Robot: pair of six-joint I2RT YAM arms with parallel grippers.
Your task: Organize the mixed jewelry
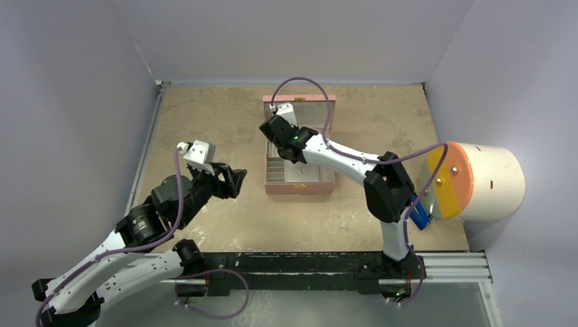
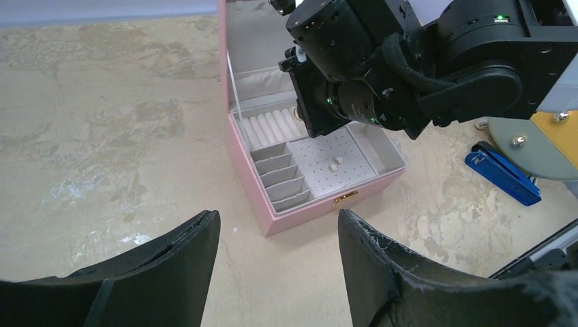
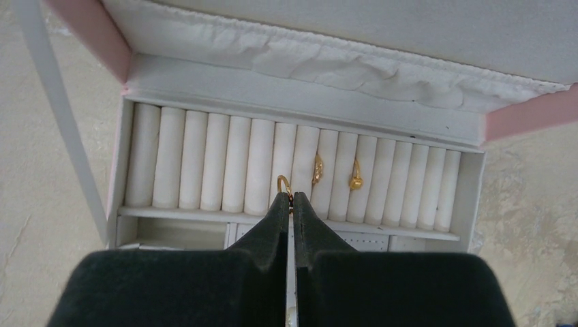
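From above, the pink box point(image 1: 300, 189) sits open on the bench point(image 1: 204, 116). The right gripper point(image 1: 276, 133) reaches down over the back of the box. The left gripper point(image 1: 236, 181) hangs left of the box and apart from it, jaws standing wide and holding nothing. A label point(image 1: 141, 228) on the left arm's joint is too small to read. From the left wrist, that gripper's spread fingers point(image 2: 184, 266) frame the box's front wall. Inside the box a small pale stud point(image 2: 335, 163) lies on the dotted panel point(image 2: 354, 153), right of the divided slots point(image 2: 283, 178). A blue clip point(image 2: 503, 174) lies on the bench right of the box. From the right wrist, the right gripper point(image 3: 292, 199) is closed tight, its tips pinching a gold ring point(image 3: 283, 182) that stands among the white rolls point(image 3: 204, 160) at the box's back. A second ring point(image 3: 317, 168) and a third ring point(image 3: 355, 181) sit in the rolls further toward the box's right side.
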